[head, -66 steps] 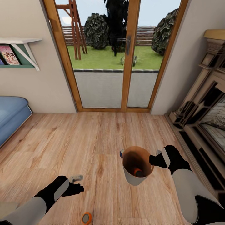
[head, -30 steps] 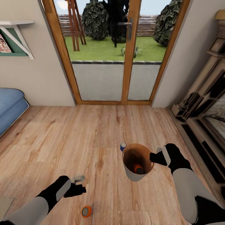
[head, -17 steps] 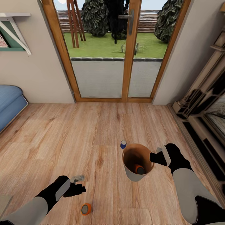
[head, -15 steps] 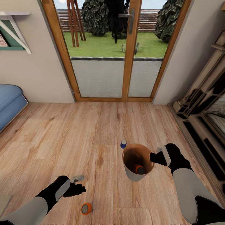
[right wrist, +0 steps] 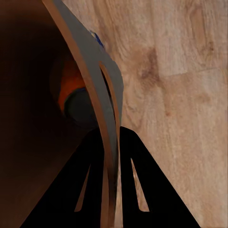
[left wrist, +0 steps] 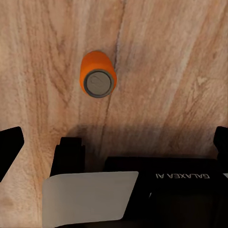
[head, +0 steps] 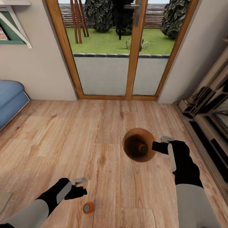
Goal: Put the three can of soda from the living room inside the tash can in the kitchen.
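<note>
My right gripper (head: 155, 146) is shut on the rim of the copper-brown trash can (head: 134, 155), holding it above the wood floor with its mouth tipped toward the head camera. One orange soda can (head: 142, 148) lies inside it. In the right wrist view the bin wall (right wrist: 90, 80) runs between my fingers, with that orange can (right wrist: 71, 90) inside and a sliver of the blue can (right wrist: 96, 39) beyond the wall. A second orange can (head: 88, 207) stands upright on the floor just right of and nearer than my open left gripper (head: 81, 186); the left wrist view shows it (left wrist: 98, 76) ahead of the spread fingers.
Wood-framed glass doors (head: 126, 47) stand straight ahead. A blue sofa (head: 9, 98) is at the left under a wall shelf (head: 14, 31). The ornate fireplace (head: 209, 107) lines the right side. Open plank floor lies between them.
My right arm has lifted the trash can and tipped its mouth up toward the camera; it now covers the blue can on the floor. The left arm has stayed put.
</note>
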Controlling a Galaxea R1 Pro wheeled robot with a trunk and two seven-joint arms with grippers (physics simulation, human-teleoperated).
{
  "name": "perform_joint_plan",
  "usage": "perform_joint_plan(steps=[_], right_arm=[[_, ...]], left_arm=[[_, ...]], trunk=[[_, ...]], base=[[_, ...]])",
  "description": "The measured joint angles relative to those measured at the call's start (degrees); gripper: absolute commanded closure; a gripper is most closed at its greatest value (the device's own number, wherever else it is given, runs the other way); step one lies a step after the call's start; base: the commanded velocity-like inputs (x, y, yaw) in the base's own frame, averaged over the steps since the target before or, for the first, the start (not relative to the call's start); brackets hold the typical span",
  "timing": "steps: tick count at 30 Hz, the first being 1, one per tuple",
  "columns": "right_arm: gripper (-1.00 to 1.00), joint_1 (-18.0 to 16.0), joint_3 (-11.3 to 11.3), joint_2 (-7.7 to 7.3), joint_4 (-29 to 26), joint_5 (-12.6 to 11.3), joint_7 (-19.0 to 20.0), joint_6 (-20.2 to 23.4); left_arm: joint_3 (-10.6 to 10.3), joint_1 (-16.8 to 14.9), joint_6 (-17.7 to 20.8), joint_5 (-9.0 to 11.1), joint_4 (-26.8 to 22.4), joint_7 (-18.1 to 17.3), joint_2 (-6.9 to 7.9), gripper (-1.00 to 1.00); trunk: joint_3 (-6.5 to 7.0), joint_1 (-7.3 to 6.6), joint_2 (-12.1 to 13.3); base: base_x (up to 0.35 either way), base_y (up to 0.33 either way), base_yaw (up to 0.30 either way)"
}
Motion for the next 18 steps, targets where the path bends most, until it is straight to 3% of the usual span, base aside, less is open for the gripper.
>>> perform_joint_plan(steps=[1,8,11,18], right_arm=[[1.00,0.7,0.4,0.26,-1.9,-0.6,0.0,0.1],[1.00,5.4,2.1,1.21,-14.4,1.3,0.1,0.1],[1.00,6.1,2.6,1.32,-15.9,0.2,0.2,0.1],[1.00,6.7,3.1,1.42,-17.3,0.9,0.2,0.1]], left_arm=[[0.0,0.0,0.0,0.0,0.0,0.0,-0.03,-1.00],[0.0,0.0,0.0,0.0,0.0,0.0,-0.10,-1.00],[0.0,0.0,-0.1,0.0,0.0,0.0,-0.11,-1.00],[-0.1,0.0,-0.1,0.0,0.0,0.0,-0.11,-1.00]], trunk=[[-0.28,0.22,-0.4],[-2.15,1.76,-3.2],[-2.94,2.42,-4.4],[-4.80,3.96,-7.2]], base=[[0.000,0.000,0.109],[0.000,0.000,0.116],[0.000,0.000,0.122],[0.000,0.000,0.129]])
